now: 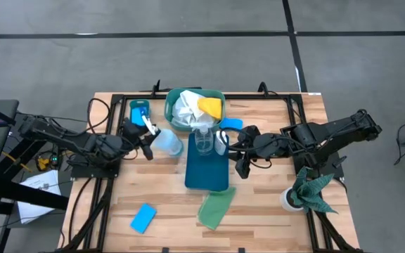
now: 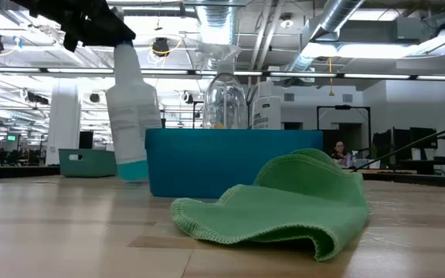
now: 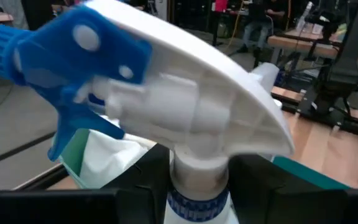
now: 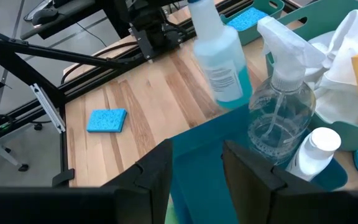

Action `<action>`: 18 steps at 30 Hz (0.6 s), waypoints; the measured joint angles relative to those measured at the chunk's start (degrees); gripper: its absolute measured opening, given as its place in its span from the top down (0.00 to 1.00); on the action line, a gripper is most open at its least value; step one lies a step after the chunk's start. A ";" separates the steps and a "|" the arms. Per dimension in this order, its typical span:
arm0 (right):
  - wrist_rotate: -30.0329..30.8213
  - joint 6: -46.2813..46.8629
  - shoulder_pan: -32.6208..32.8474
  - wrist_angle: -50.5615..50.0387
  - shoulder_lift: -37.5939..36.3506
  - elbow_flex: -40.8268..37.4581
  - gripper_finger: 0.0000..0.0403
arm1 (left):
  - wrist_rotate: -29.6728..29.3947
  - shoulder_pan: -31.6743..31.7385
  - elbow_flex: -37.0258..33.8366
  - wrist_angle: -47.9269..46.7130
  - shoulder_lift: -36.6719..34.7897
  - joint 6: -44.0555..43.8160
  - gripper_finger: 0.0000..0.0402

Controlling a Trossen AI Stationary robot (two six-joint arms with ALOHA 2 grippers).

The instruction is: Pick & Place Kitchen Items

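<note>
2 arms meet over the pale wooden slatted table (image 1: 273,211), and most of the risk sits around the deep-blue rectangular plastic bin (image 1: 206,177) at its middle. The right gripper (image 1: 242,163) is at the bin's right side. I cannot tell whether it straddles the wall or stays clear above it, but it is not holding the bin, so a knock from the left could slide the bin toward the right.

Just far of the bin, the teal plastic basket (image 1: 171,105) of white and yellow cloths is close enough that a wide swing could catch its rim.

The left gripper (image 1: 148,133) pinches the neck of the translucent spray bottle with a blue trigger and a little blue liquid (image 1: 164,142). The bottle hangs tilted just left of the bin, clear of the table. The hold is high and narrow, so the heavy base could swing or the neck could slip through the jaws during a quick move.

Inside the bin's far end stand 1 clear round spray bottle (image 1: 204,140) and 1 small white-capped bottle (image 1: 221,143), close together. My guess is that the hanging bottle goes in beside them. A low entry could strike the bin's left wall, and a tilted base could topple either one.

Nearer, the light-green crumpled cloth (image 1: 215,209) lies right at the bin's near end and the small blue rectangular sponge (image 1: 143,218) well apart from all this; both seem safe.
</note>
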 joint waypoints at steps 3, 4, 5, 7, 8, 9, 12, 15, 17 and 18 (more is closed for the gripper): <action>0.00 0.00 0.00 -0.01 0.00 0.00 0.67 | 0.89 0.00 0.08 -0.88 0.56 0.25 0.72; 0.00 0.00 0.02 -0.01 0.00 0.00 0.67 | 1.31 0.00 0.12 -0.78 0.94 0.18 0.72; 0.00 0.00 0.00 -0.03 0.00 0.00 0.67 | 1.40 -0.03 0.14 -0.54 1.43 0.22 0.72; 0.00 0.00 0.00 -0.08 0.00 0.02 0.67 | 1.44 -0.24 0.22 -0.32 2.03 0.37 0.72; 0.00 0.00 0.00 -0.09 0.00 0.00 0.67 | 1.44 -0.30 0.22 -0.09 2.24 0.56 0.72; -0.02 0.00 0.00 -0.13 0.00 0.00 0.67 | 1.47 -0.37 0.20 0.70 2.27 1.45 0.72; 0.00 0.00 0.00 -0.14 0.00 0.02 0.67 | 2.22 -0.37 -0.04 4.23 2.38 5.46 0.72; -0.12 -0.02 -0.38 -0.15 0.00 0.01 0.67 | 2.42 -0.39 -0.04 7.96 2.29 8.70 0.72; -0.26 -0.03 -0.42 -0.14 0.00 0.00 0.67 | 2.37 -0.39 0.00 8.00 2.29 8.87 0.72; -0.27 -0.05 -0.42 -0.13 0.01 0.01 0.67 | 2.43 -0.39 0.00 7.71 2.34 8.81 0.72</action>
